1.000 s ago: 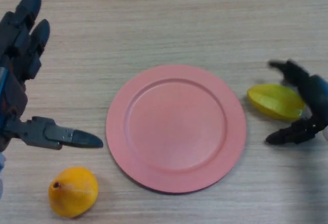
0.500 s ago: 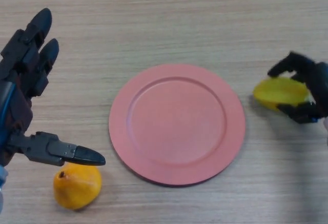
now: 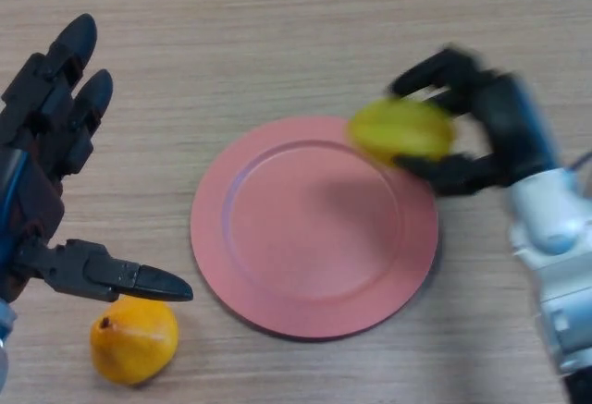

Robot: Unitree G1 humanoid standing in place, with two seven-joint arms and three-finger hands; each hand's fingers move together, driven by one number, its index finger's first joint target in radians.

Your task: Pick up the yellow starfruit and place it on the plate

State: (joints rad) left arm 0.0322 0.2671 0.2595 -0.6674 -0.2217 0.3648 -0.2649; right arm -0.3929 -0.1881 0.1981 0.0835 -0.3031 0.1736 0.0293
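Observation:
The yellow starfruit (image 3: 400,129) hangs over the upper right rim of the pink plate (image 3: 305,238), lifted off the table. My right hand (image 3: 495,131) is shut on it, fingers curled over its top and thumb under it. The plate lies in the middle of the wooden table with nothing on it. My left hand (image 3: 46,164) hovers open at the far left, fingers straight and thumb pointing right.
An orange-yellow round fruit (image 3: 134,339) lies at the lower left, just below my left thumb. The wooden table (image 3: 277,34) stretches bare behind the plate.
My right hand closed on the starfruit, lifted it off the table and carried it left to the plate's upper right rim. The left hand has barely moved.

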